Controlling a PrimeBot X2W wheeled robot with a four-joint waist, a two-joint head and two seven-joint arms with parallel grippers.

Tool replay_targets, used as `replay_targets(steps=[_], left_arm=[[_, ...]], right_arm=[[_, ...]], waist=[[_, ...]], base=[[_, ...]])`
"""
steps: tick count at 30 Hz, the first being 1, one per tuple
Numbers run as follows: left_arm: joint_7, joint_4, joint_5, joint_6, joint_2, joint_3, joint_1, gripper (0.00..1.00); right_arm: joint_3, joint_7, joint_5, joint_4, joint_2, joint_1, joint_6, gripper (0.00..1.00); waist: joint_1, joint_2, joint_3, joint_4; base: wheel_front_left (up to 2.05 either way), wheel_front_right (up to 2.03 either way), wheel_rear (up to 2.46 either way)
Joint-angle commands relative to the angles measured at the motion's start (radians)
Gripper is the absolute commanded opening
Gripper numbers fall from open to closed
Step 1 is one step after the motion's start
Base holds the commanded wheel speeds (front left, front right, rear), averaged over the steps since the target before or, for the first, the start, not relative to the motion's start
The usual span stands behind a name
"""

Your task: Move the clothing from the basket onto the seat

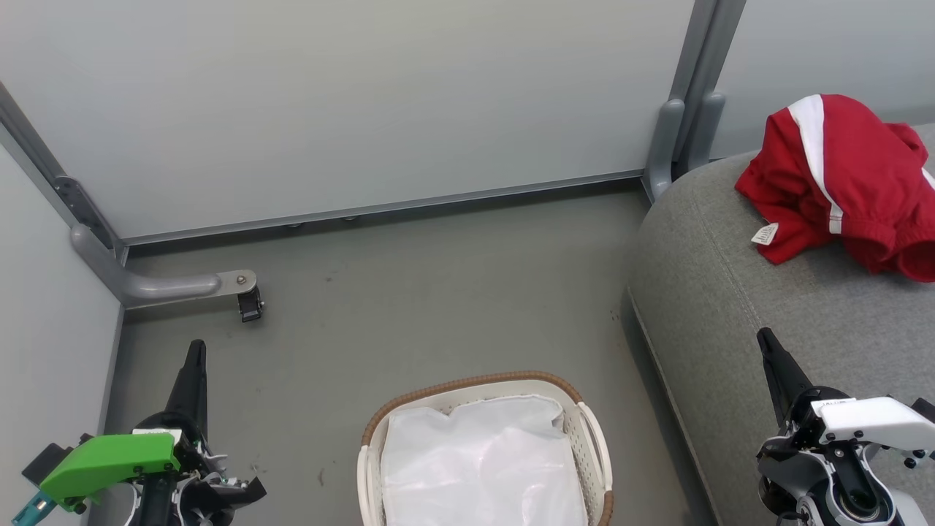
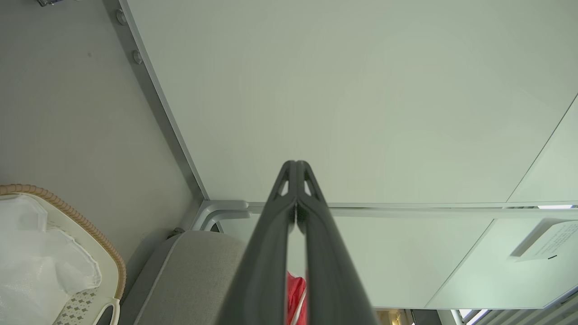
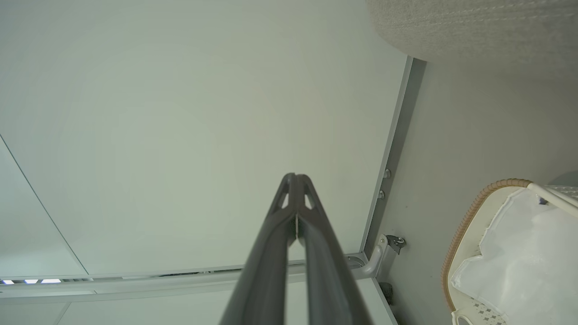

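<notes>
Visibly, clothing [image 1: 847, 175] on seat [image 1: 730, 314], tag [image 1: 764, 234] illegible

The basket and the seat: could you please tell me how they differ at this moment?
The basket is white perforated plastic with a brown woven rim; the seat is grey woven fabric. The basket is far smaller than the seat. The basket holds a white liner, while the seat carries the red clothing. They stand side by side.

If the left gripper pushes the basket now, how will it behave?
Probably light: the basket shows just a thin white liner inside. It would likely slide on the smooth floor; a push at its rim might tip it.
</notes>
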Motion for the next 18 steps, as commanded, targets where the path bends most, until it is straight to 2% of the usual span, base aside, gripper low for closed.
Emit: replay_targets(steps=[1, 18], left_arm=[[0.004, -0.002, -0.001, -0.004, 0.005, 0.003, -0.01, 0.0], [0.004, -0.002, 0.0, -0.004, 0.004, 0.004, -0.01, 0.0]], right_arm=[[-0.002, 0.001, 0.004, -0.004, -0.006, 0.011, 0.0, 0.0], [-0.002, 0.001, 0.004, -0.004, -0.006, 0.011, 0.0, 0.0]], waist=[[0.0, 0.0019, 0.0, 0.0], [0.0, 0.0019, 0.0, 0.0]], base=[[0.0, 0.0, 0.0], [0.0, 0.0, 0.0]])
